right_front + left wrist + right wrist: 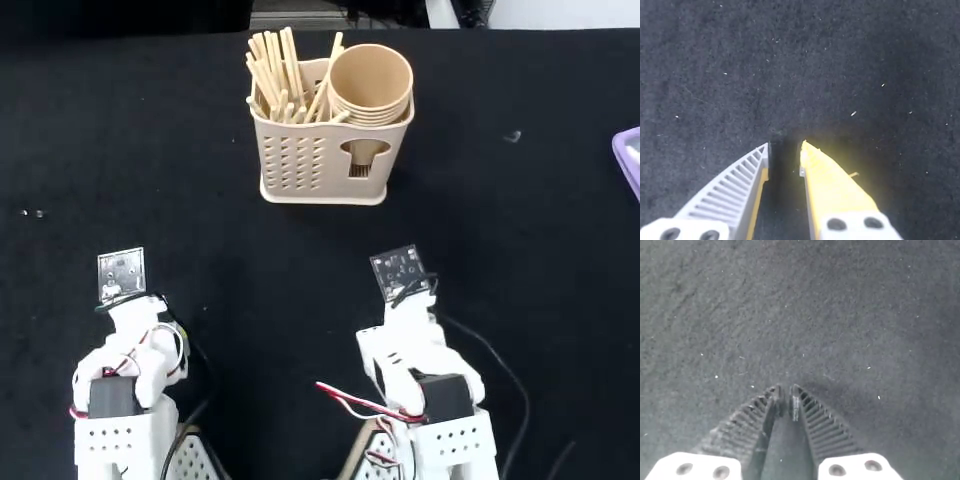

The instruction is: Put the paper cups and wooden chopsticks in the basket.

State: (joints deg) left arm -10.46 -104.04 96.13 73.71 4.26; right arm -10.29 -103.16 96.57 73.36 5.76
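A beige slotted basket (320, 165) stands at the far middle of the black table. Wooden chopsticks (278, 75) stand upright in its left part. A stack of paper cups (371, 82) sits in its right part. Both arms are folded back at the near edge, well short of the basket: the left arm (130, 340) and the right arm (412, 345). My left gripper (785, 145) points down at bare black cloth, with a narrow gap between its fingers and nothing in it. My right gripper (785, 388) also faces bare cloth, its tips together and empty.
A purple object (630, 155) pokes in at the table's right edge. A small speck (512, 136) lies on the cloth to the right of the basket. Black cloth (200, 250) lies between the arms and the basket.
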